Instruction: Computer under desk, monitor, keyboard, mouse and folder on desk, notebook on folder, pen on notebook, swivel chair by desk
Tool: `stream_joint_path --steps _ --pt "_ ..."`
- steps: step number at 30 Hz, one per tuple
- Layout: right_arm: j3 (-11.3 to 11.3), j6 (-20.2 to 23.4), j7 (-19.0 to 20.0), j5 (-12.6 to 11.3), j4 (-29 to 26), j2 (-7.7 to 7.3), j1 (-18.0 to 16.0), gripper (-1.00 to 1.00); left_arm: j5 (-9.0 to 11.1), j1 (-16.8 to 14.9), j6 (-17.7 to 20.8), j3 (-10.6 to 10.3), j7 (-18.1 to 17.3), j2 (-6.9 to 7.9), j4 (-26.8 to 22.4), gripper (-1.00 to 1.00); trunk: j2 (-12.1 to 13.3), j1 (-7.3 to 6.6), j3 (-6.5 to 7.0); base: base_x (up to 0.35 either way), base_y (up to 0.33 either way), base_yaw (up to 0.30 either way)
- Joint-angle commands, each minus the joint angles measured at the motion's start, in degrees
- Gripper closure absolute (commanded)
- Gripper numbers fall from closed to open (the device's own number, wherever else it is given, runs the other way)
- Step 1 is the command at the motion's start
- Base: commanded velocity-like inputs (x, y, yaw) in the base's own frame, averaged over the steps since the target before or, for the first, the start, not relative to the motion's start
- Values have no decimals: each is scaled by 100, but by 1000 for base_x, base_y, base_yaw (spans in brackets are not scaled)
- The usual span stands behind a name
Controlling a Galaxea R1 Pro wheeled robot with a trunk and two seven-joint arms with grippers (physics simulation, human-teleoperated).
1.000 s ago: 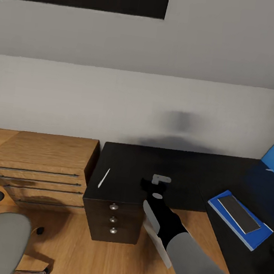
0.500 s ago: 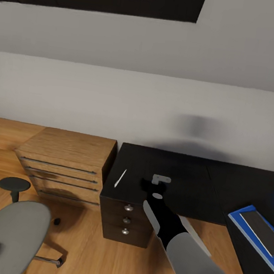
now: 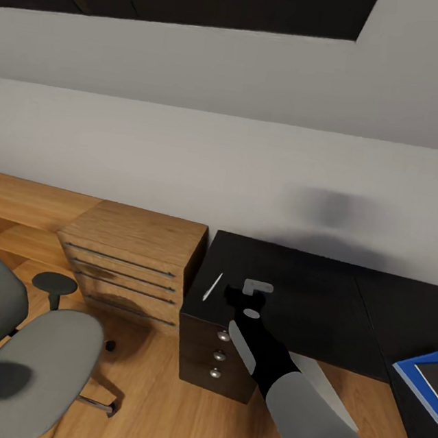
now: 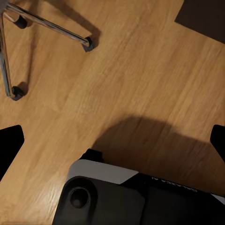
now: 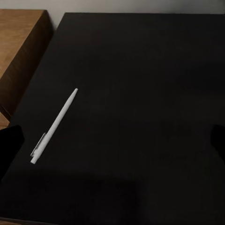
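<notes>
The swivel chair (image 3: 14,358) is standing nearest, at the lower left on the wooden floor (image 3: 152,411), its grey seat and backrest showing; in the left wrist view its chrome legs (image 4: 28,28) and casters are resting on the floor, and the left tool (image 4: 112,140) is hanging over bare boards with its dark tips spread wide apart, holding nothing. The right arm (image 3: 281,379) is reaching forward from the lower right, bringing the right tool (image 3: 244,293) over the near end of the surface (image 3: 318,308), above the drawer unit (image 3: 218,357) with round silver knobs. Its tips are standing wide apart and empty. The pen (image 5: 55,125) is lying flat on the surface just beside the tool, near the edge facing the wooden chest (image 3: 133,263). At the far right edge, the folder (image 3: 422,380) is lying on the surface with a grey notebook (image 3: 437,375) on top. Beyond, the grey wall (image 3: 187,146) is rising.
</notes>
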Motion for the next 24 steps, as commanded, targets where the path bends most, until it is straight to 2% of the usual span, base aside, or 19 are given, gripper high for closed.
stream_joint_path --steps 1,15,24 --pt "15 33 -40 -15 -7 0 -5 -100 29 -7 10 -32 48 9 -12 -100 -10 3 -10 0 0 43" --pt "16 33 -40 -15 -7 0 -5 -100 29 -7 -104 -32 50 9 -11 -100 -10 3 -10 0 0 9" --pt "16 33 -40 -15 -7 0 -5 -100 29 -7 -128 -38 53 9 -12 -100 -10 3 -10 0 0 171"
